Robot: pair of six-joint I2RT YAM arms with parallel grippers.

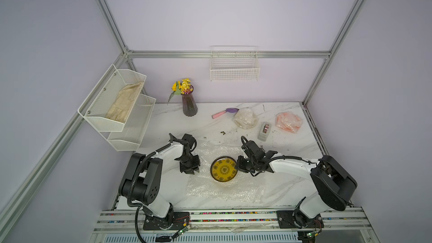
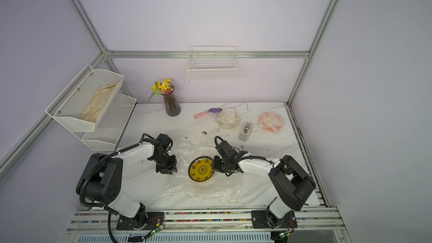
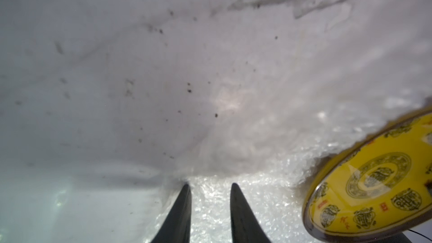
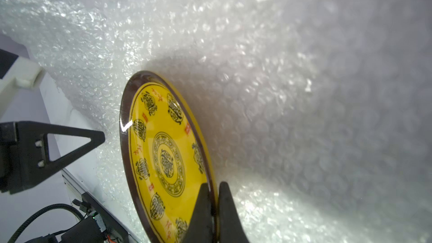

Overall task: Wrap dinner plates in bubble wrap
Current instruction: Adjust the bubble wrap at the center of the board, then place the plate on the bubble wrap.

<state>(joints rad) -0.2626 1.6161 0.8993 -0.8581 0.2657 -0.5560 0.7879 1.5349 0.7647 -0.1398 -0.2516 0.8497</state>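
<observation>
Right pincer (image 4: pixel 214 184) pinches rim of round yellow dark-rimmed patterned plate (image 1: pixel 224 169) on translucent bumpy bubble wrap sheet (image 1: pixel 224 191), mid tabletop (image 1: pixel 285 190).
Left pincer (image 3: pixel 210 184) slightly spread at sheet's left edge; best to pinch the edge fully before folding.

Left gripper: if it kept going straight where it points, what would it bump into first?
Probably the translucent, bumpy bubble wrap sheet: the left gripper points down at its edge on the white marble table, though depth is unclear.
</observation>
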